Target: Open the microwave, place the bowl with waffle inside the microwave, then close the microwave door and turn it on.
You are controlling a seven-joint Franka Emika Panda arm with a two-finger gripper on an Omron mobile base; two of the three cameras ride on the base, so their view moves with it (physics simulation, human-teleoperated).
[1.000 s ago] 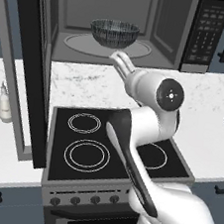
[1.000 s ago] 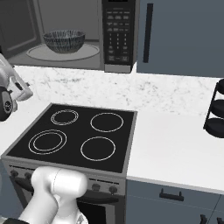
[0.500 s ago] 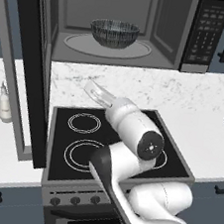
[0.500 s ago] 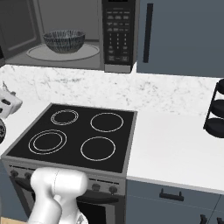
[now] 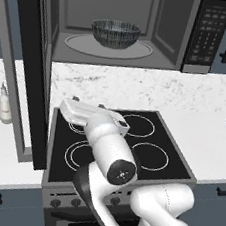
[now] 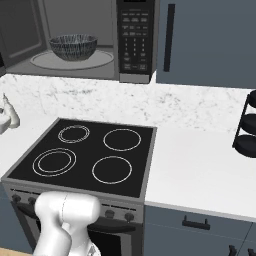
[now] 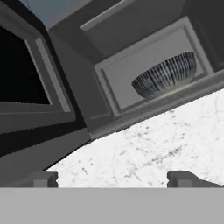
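Sitting on turntable inside microwave [image 5: 121, 30]: bowl [image 5: 115, 33]; end effector [image 7: 113, 178] well below, fingers apart, empty.

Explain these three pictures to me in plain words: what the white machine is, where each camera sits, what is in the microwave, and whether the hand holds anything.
The white machine is a robot arm in a simulated kitchen. Two cameras ride on its base, behind it to the left and right, looking over the black stovetop and marble counter. The third camera sits on the hand and looks along it, so that picture is tilted; the two dark fingertips rise at its bottom. They stand wide apart, holding nothing. Above the stove, the microwave has its microwave door swung open to the left. The bowl sits on the turntable inside. Whether the waffle is in it cannot be seen from here.
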